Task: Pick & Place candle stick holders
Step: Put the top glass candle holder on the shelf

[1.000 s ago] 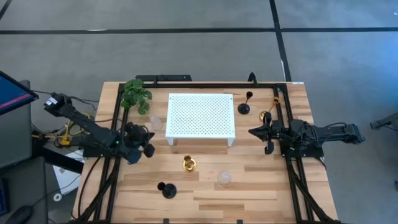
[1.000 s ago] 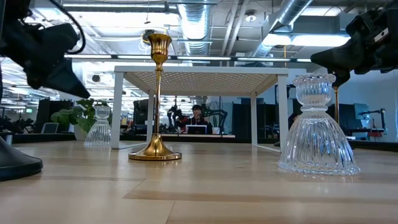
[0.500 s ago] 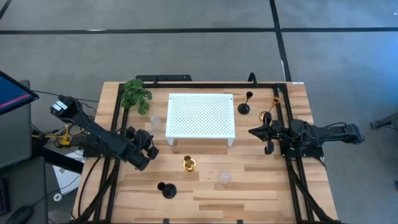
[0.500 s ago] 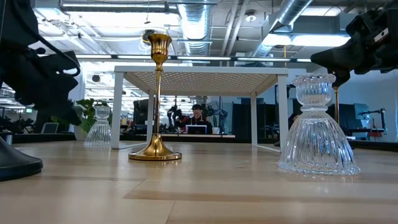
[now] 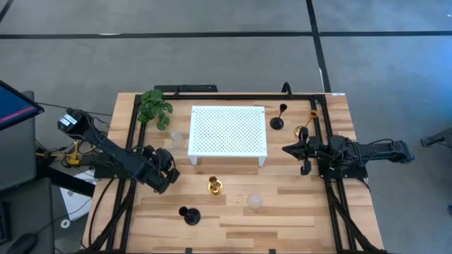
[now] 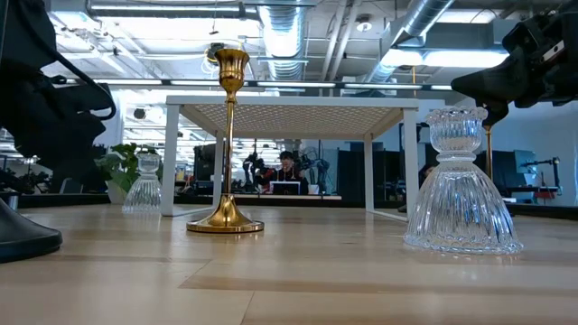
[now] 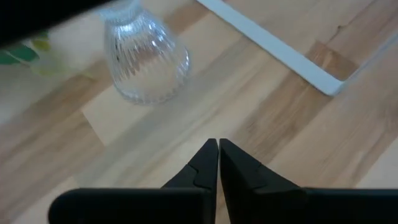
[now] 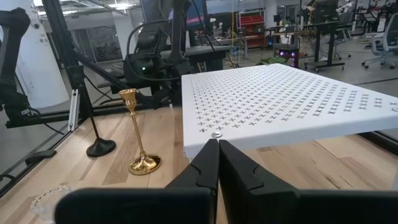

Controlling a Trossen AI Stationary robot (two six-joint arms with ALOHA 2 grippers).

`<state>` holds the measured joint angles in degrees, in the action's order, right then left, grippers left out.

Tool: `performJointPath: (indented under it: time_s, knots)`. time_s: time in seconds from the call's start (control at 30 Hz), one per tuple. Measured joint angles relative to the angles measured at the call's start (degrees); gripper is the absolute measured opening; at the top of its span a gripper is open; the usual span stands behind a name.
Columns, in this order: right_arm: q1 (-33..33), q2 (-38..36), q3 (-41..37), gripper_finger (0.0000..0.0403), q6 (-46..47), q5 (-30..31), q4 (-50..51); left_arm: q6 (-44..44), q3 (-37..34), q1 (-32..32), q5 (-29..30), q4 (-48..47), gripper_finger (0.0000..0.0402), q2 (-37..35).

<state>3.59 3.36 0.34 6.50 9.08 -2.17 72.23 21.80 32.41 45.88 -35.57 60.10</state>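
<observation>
Wooden counter (image 5: 282, 212) carries all six candle stick holders, none of them yet on the white perforated platform (image 5: 227, 131), which serves as the landmark. Over the last second the left hand (image 5: 164, 169) has been drawn from beside the platform's front-left corner to a spot a little further forward, and its fingers (image 7: 202, 167), empty, are seen pressed almost together. From its wrist view the clear glass holder (image 7: 146, 68) near the platform's left edge is faced, close ahead, beside the green plant (image 5: 155, 106). This is judged to be an approach to that holder, with no grasp begun. The right hand (image 5: 288, 149), closed and empty, is held just off the platform's right edge. A gold holder (image 5: 215, 185), a second glass holder (image 5: 254, 202) and a black holder (image 5: 188, 214) stand in front of the platform; another black holder (image 5: 277, 121) and another gold holder (image 5: 305, 129) stand to its right.
</observation>
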Motion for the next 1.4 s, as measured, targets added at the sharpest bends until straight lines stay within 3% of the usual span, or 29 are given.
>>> performJointPath:
  time_s: [0.2, 0.43, 0.87, 1.17, 1.4]
  knots:
    - [0.0, 0.0, 0.0, 0.0, 0.0, 0.0, 0.0, -0.2, 0.0, -3.7, 3.7, 0.0, 0.005, 0.0]
    - [0.0, 0.0, 0.0, 0.0, 0.0, 0.0, 0.0, -0.4, 0.0, -7.8, 6.5, 0.0, 0.0142, 0.0]
    - [0.0, 0.0, 0.0, 0.0, 0.0, 0.0, 0.0, 1.1, 0.0, -8.1, 16.8, 0.5, 0.0298, 0.0]
    - [0.0, 0.0, 0.0, 0.0, 0.0, 0.0, 0.0, 1.6, 0.0, -10.3, 17.1, 2.5, 0.035, 1.0]
    - [0.0, 0.0, 0.0, 0.0, 0.0, 0.0, 0.0, 1.6, 0.0, -15.6, 17.1, 4.5, 0.0362, 6.9]
